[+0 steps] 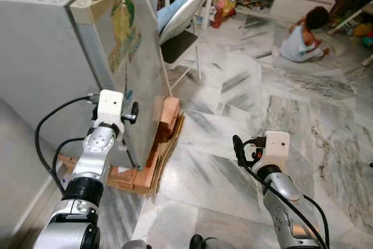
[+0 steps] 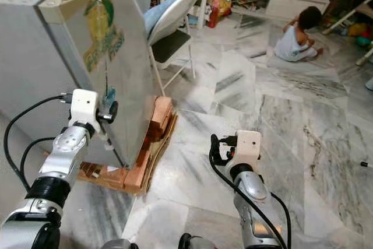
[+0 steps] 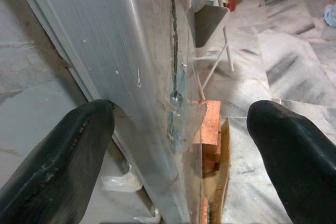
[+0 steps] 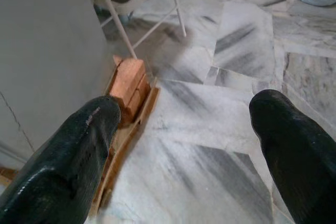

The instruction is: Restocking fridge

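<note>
From the head cameras, the small grey fridge point(image 1: 87, 56) stands shut on stacked bricks point(image 1: 160, 144), with the left gripper point(image 1: 129, 113) raised against the door's corner edge and the right gripper point(image 2: 214, 147) hovering over the marble floor point(image 1: 245, 115). A folding chair point(image 1: 183, 21) stands just behind the fridge, and a child point(image 1: 303, 36) sits well apart.

The left wrist view shows its fingers point(image 3: 58, 166) spread wide, straddling the door edge.

The right wrist view shows wide, empty fingers point(image 4: 73, 156).

A hard pull could rock the fridge off its bricks.
</note>
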Motion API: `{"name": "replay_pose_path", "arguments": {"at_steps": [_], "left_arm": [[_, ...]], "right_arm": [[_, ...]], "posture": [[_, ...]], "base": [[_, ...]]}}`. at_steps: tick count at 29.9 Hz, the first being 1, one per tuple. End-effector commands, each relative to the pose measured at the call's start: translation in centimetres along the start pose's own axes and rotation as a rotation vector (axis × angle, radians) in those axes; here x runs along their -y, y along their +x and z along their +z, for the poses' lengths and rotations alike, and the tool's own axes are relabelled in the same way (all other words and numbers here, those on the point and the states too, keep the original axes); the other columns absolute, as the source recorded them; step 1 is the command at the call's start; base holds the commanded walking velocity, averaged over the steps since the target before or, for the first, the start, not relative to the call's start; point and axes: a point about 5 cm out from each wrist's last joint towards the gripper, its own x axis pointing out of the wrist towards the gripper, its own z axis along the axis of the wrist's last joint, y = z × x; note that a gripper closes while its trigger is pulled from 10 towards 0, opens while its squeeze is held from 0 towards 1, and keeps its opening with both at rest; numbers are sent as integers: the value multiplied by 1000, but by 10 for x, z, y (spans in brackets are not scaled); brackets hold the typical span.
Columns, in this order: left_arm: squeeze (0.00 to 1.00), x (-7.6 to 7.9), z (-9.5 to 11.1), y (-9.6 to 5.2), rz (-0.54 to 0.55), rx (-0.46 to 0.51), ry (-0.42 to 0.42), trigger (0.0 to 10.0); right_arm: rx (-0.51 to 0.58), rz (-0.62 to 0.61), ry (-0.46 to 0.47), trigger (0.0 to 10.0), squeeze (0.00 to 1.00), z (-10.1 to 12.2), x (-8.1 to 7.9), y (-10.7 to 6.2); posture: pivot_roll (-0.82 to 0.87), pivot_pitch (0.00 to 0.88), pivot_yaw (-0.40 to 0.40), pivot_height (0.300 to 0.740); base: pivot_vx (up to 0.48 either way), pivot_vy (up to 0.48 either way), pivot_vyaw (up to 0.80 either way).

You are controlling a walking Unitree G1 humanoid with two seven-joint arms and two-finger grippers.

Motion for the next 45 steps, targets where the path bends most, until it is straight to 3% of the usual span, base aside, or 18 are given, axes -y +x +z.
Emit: {"name": "replay_pose_path", "arguments": {"at_steps": [1,5,10,18,25,27,28,29,33,36,39,40,41,42,44,45], "left_arm": [[0,8,16,7,-34,53,28,10000],[0,11,20,10,-39,57,35,10000],[0,2,15,11,12,21,49,10000],[0,-13,20,15,101,30,58,10000],[0,-8,24,17,67,45,27,10000],[0,10,29,18,-37,84,-2,10000],[0,10,29,18,-37,84,-2,10000],[0,23,35,19,-96,114,-8,10000],[0,46,47,20,-196,162,-24,10000],[0,91,71,15,-374,242,-71,10000],[0,146,95,-8,-634,333,-113,10000],[0,146,95,-8,-634,333,-113,10000],[0,170,103,-22,-751,366,-124,10000],[0,184,109,-32,-827,388,-132,10000],[0,193,111,-38,-868,394,-147,10000],[0,186,109,-31,-826,383,-152,10000]], "right_arm": [[-34,-20,-14,10000,0,-4,3,0],[-81,-31,-33,10000,0,-10,5,-1],[-141,-11,-46,10000,0,-19,8,-5],[-149,3,-59,10000,0,-20,3,-4],[-155,4,-60,10000,0,-19,4,-5],[-159,3,-60,10000,0,-20,5,-5],[-159,3,-60,10000,0,-20,5,-5],[-171,12,-64,10000,0,-21,5,-5],[-239,44,-105,10000,0,-28,3,-6],[-324,118,-184,10000,0,-39,2,-11],[-364,148,-193,10000,0,-46,2,-14],[-364,148,-193,10000,0,-46,2,-14],[-364,151,-194,10000,0,-46,2,-14],[-363,153,-196,10000,0,-46,1,-13],[-363,157,-198,10000,0,-46,1,-13],[-364,164,-200,10000,0,-45,-1,-13]], "posture": [[39,79,-42,740],[36,82,-41,740],[33,83,-37,740],[37,84,-39,740],[31,87,-40,740],[31,88,-43,740],[31,88,-43,740],[34,87,-45,740],[37,87,-48,740],[38,82,-50,740],[41,79,-53,740],[41,79,-53,740],[39,78,-51,740],[35,77,-51,740],[33,76,-50,740],[30,72,-48,740]], "base": [[0,0,0],[0,0,0],[0,0,0],[0,0,0],[0,0,0],[0,0,0],[0,0,0],[0,0,0],[0,0,0],[0,0,0],[0,0,0],[0,0,0],[0,0,0],[0,0,0],[0,0,0],[0,0,0]]}}
